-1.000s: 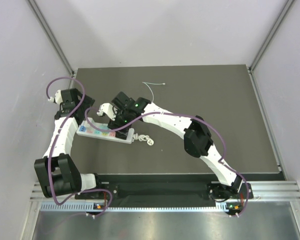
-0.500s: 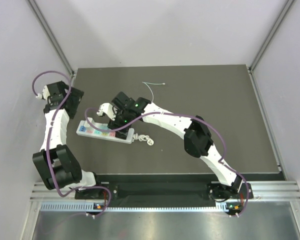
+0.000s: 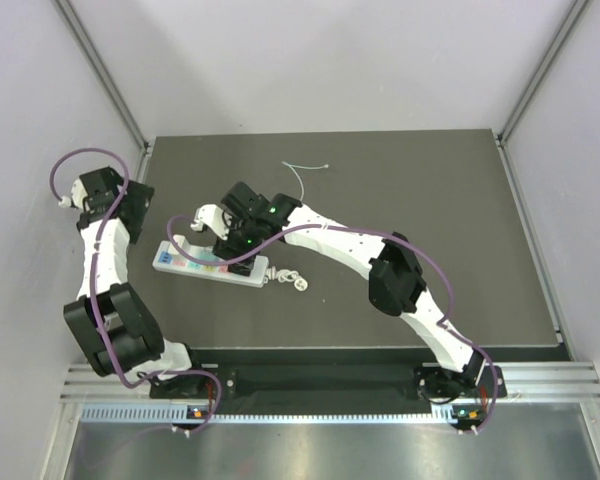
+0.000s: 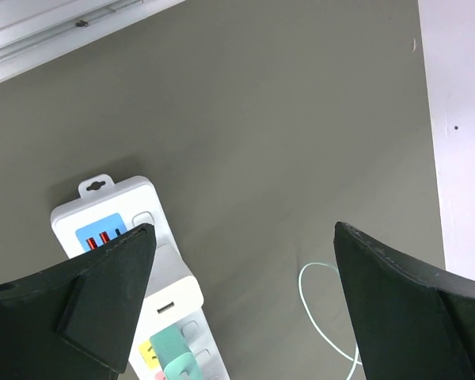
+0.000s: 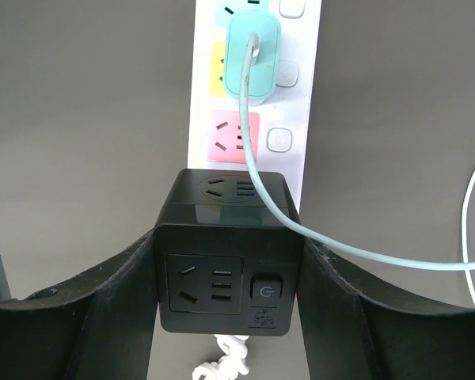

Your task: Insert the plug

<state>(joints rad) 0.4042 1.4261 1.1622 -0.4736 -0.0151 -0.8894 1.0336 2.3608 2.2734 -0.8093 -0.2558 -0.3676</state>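
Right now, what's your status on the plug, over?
Left jaws wide open, clear of power strip. Right jaws shut on black cube plug, over the strip; seated or not, can't tell. Mint wire draped across it.

Matt black plastic plug (image 5: 222, 261), smooth white plastic strip (image 5: 305, 103), matt dark grey table (image 5: 87, 119), smooth pale-green wire (image 5: 396, 260).

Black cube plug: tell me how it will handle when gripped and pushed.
Probably rigid: the black cube plug shows hard flat faces, so the right gripper flanking it should hold without squashing. Its smooth sides may slip a little. It stands tall over the narrow power strip, so a sideways push could tip it.
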